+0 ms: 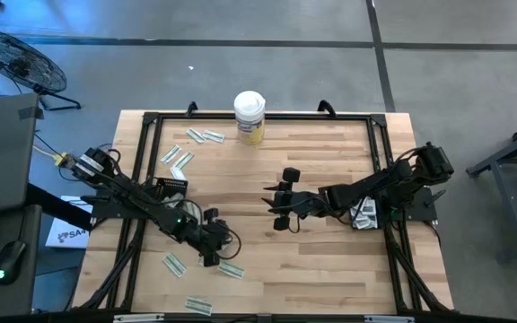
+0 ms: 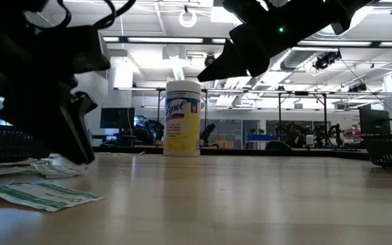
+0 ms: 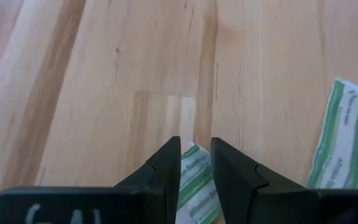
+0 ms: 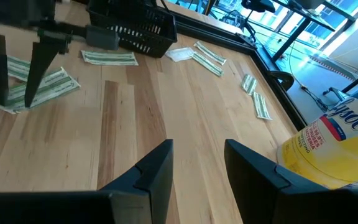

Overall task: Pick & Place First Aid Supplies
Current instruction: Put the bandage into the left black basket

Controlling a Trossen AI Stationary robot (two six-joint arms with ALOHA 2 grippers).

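High view: left gripper (image 1: 212, 240) sits low at lower-left centre of the table (image 1: 330, 269), right over a green-white packet (image 1: 231, 268) area. Left wrist view shows its fingers (image 3: 166, 168) slightly apart, tips straddling 1 green-striped packet (image 3: 194, 183) on the wood; not clamped, a gap shows either side. A 2nd packet (image 3: 344, 140) lies at the right edge of that frame.

Right gripper (image 1: 281, 202) hangs at table centre, fingers (image 4: 157, 171) apart with nothing between them, well apart from any packet.

Loose packets: a cluster at upper left (image 1: 179, 157), 2 more near the top edge (image 1: 206, 135), 2 at lower left (image 1: 175, 264), 1 at the bottom edge (image 1: 198, 306).

Containers: black basket (image 1: 169, 189) left of centre beside the left arm; contents can't tell. Right wrist view shows its slotted wall (image 4: 132, 28), inside not visible. More white packets (image 1: 363, 213) sit at the right side under the right arm; what holds them is unclear. Yellow wipes canister (image 1: 249, 117) stands upright at top centre, lid on.
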